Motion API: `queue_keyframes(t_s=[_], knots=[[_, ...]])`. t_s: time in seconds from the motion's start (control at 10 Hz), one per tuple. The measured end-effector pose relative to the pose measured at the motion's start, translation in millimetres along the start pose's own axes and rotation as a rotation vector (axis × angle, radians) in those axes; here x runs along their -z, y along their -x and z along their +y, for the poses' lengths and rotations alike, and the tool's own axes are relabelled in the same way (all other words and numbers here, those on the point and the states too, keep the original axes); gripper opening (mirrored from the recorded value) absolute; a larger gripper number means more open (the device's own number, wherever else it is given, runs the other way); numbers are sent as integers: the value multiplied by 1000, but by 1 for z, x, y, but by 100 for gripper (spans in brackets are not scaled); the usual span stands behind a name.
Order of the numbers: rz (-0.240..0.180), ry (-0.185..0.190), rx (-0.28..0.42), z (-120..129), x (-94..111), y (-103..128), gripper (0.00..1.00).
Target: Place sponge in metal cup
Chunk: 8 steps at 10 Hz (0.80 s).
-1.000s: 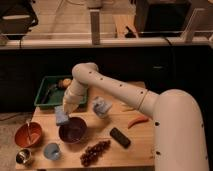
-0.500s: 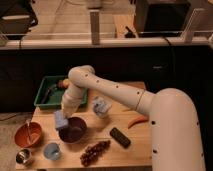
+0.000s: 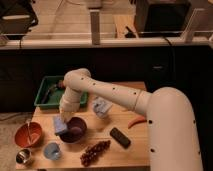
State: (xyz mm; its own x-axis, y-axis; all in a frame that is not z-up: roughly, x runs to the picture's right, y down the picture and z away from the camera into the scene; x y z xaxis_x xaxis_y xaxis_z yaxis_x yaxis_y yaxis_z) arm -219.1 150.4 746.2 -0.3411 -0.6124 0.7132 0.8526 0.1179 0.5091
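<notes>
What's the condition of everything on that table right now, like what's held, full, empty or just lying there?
gripper: low over the table's left side, at the sponge
sponge: light blue, at the purple bowl's left rim, not in the cup
metal cup: upright, front left corner
purple bowl: upright
orange bowl: upright, utensil inside
grapes: lying on table
green tray: flat, back left

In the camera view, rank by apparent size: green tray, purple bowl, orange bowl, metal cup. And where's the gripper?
1. green tray
2. purple bowl and orange bowl, too alike to rank
3. metal cup

The gripper is at the purple bowl's left rim, with the blue sponge.
</notes>
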Motion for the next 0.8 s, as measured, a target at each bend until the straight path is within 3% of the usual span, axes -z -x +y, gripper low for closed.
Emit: queue_keyframes(t_s=[0.2,0.4,0.8], knots=[[-6,3,2,0,-4,2,6],[7,-14,88,-19,-7,-4,0],[35,-50,227,-57,-14,-11,0]])
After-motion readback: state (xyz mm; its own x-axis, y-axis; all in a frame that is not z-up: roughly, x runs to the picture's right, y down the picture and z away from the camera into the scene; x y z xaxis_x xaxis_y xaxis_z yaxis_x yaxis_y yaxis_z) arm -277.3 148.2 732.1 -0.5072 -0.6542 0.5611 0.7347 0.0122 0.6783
